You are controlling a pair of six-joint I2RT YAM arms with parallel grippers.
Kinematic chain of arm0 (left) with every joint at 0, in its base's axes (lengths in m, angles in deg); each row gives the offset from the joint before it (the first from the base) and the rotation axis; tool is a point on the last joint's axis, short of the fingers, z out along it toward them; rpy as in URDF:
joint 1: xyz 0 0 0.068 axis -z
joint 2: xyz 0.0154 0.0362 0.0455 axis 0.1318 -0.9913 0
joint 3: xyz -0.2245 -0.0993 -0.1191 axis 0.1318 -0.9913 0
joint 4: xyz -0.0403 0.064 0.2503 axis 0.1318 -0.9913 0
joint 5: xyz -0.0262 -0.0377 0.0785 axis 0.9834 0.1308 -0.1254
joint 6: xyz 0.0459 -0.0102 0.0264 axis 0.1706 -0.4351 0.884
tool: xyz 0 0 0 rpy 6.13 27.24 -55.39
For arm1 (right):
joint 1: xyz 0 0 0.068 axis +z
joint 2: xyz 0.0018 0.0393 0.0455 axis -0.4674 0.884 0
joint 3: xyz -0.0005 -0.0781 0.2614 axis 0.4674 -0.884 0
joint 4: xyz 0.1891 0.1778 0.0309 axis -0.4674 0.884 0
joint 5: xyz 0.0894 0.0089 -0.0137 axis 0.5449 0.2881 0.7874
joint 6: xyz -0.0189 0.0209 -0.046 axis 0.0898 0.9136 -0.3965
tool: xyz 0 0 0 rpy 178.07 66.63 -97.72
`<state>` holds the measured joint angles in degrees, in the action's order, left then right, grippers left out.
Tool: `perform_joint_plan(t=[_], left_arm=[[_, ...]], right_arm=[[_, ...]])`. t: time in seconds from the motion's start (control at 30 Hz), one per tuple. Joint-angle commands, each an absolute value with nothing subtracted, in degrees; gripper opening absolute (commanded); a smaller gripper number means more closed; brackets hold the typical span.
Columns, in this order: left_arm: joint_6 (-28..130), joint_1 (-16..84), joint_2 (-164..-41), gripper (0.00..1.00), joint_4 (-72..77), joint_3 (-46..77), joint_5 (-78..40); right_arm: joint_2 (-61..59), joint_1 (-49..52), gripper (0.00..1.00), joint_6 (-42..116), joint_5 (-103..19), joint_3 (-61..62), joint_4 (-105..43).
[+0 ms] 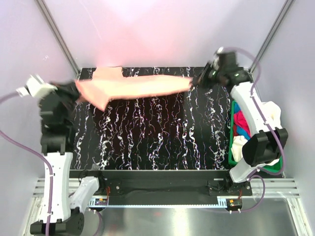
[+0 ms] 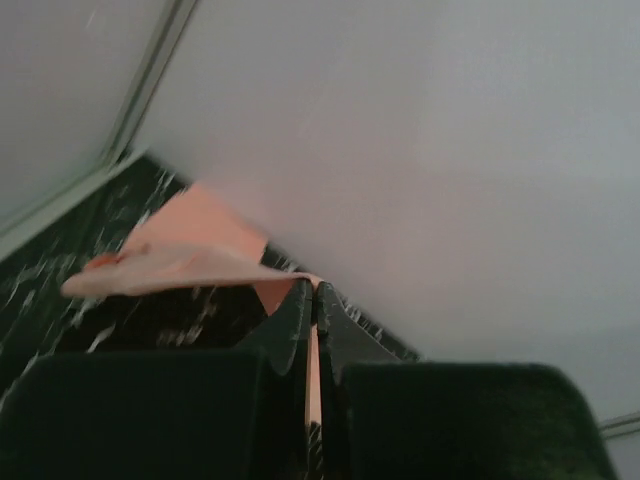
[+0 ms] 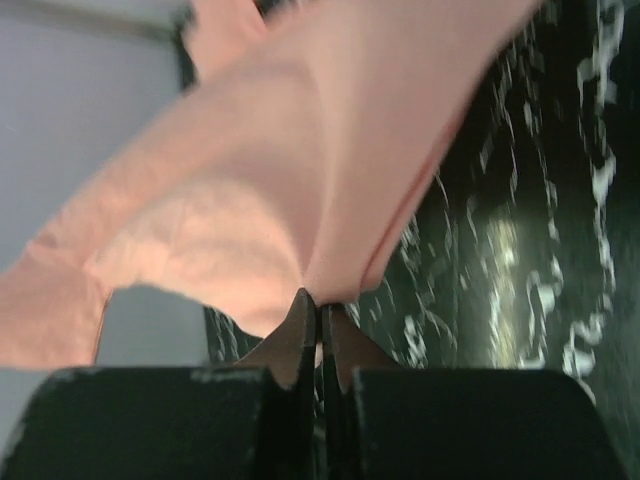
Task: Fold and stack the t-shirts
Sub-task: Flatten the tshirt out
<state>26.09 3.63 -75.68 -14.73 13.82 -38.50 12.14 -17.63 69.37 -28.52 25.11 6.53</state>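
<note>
The salmon-pink t-shirt (image 1: pixel 130 87) hangs stretched in the air across the far part of the black marbled table (image 1: pixel 157 137), blurred by motion. My left gripper (image 1: pixel 75 92) is shut on its left end; the left wrist view shows the cloth (image 2: pixel 190 262) running out from the shut fingertips (image 2: pixel 313 291). My right gripper (image 1: pixel 195 80) is shut on its right end; the right wrist view shows the cloth (image 3: pixel 300 180) fanning out from the shut fingertips (image 3: pixel 322 303). More t-shirts, blue, magenta and cream-white (image 1: pixel 241 125), lie in the basket at the right.
A green plastic basket (image 1: pixel 231 152) stands at the table's right edge, partly behind the right arm. Pale walls and slanted metal frame posts (image 1: pixel 58 34) enclose the back and sides. A metal rail (image 1: pixel 162 189) runs along the near edge.
</note>
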Motion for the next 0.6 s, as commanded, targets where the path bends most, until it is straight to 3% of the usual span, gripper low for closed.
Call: perform_joint_plan(t=[0.0, 0.13, 0.2, 0.3, 0.57], left_arm=[[16.0, 5.9, -71.2, 0.0, -30.6, 1.3, -53.6], [6.4, 7.1, -65.2, 0.01, -47.4, -6.2, -56.0], [1.5, 7.2, -61.6, 0.08, -51.9, -10.3, -55.8], [-3.3, 7.2, -58.7, 0.09, -59.2, -14.9, -55.9], [-5.7, 7.2, -59.4, 0.24, -61.8, -15.2, -55.2]], right_arm=[[9.9, -15.4, 0.0, 64.0, -22.7, 14.8, 15.5], [7.2, -13.5, 0.0, 60.5, -22.4, -2.6, 15.2], [4.8, -13.3, 0.0, 60.6, -22.4, -7.7, 13.7], [2.3, -13.2, 0.0, 61.1, -22.2, -17.0, 11.9], [1.2, -13.2, 0.04, 59.6, -24.5, -23.1, 12.2]])
